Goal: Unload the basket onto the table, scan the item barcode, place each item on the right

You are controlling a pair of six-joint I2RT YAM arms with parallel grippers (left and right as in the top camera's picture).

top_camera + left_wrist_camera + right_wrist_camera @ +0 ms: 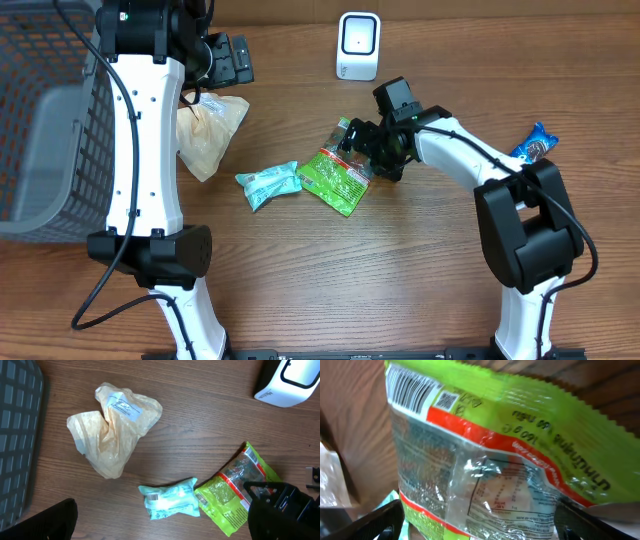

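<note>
The right gripper (360, 148) stands over the far end of the green packet (335, 182). Its jaws are spread wide, with one finger (375, 522) at each side and no grip on the film. The packet lies flat on the table (420, 290), long axis slanting toward the scanner (358, 46), barcode (412, 387) facing up. The left gripper (228, 62), jaws also apart, sits farther off, so the right arm is the nearer one.

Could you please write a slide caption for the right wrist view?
Open right pincer straddling a green packet, its barcode facing the camera.
</note>
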